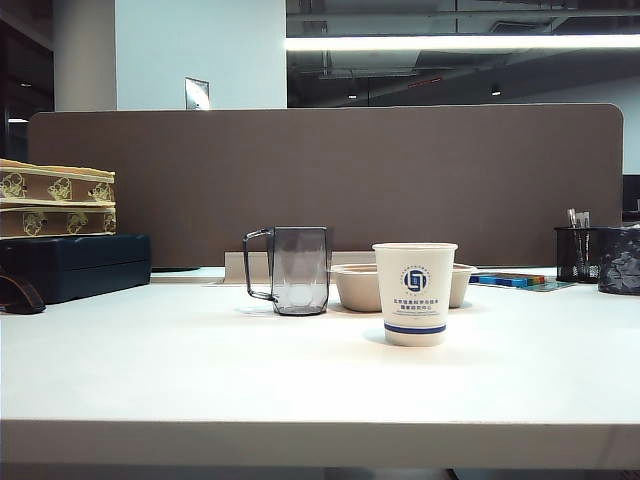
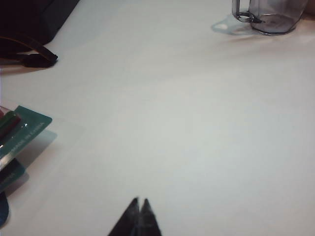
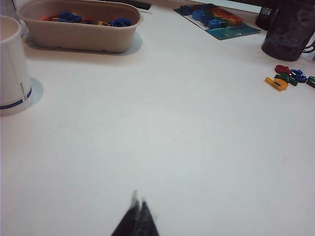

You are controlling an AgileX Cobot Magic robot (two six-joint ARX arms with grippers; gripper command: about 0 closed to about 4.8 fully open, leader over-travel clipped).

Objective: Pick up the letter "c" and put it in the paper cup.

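The white paper cup (image 1: pixel 415 295) with a blue logo and blue band stands upright mid-table, in front of the beige bowl; the right wrist view catches its side (image 3: pixel 12 64). A small cluster of coloured letters (image 3: pixel 289 77) lies loose on the table, with a rounded red piece (image 3: pixel 282 69) among them. I cannot tell whether that piece is the letter "c". My right gripper (image 3: pixel 139 199) is shut and empty over bare table, well short of the cup and the cluster. My left gripper (image 2: pixel 140 200) is shut and empty over bare table too. Neither arm shows in the exterior view.
A clear grey handled mug (image 1: pixel 298 270) stands left of the cup. The low beige bowl (image 3: pixel 78 29) holds several coloured letters. A teal letter board (image 3: pixel 219 17) and a dark pen holder (image 3: pixel 290 29) sit far right. A dark case (image 1: pixel 75 265) with boxes is at left.
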